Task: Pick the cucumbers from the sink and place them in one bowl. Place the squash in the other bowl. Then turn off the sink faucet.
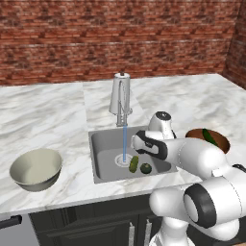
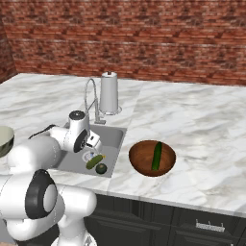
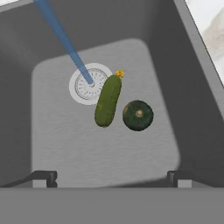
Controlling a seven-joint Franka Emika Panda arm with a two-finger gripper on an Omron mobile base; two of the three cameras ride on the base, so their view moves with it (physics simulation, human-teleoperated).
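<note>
Spread wide and empty, the gripper (image 3: 112,177) hung over the sink (image 3: 52,30), where a plump cucumber (image 3: 107,101) lay just beside the squash (image 3: 138,115).

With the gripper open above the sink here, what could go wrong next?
1. The cucumber and squash lie close together on the sink floor; the open gripper may knock or catch the squash on descent.
2. The cucumber's end overlaps the drain rim, so it may roll when pinched.
3. Water is running beside it, likely making it slippery.
</note>
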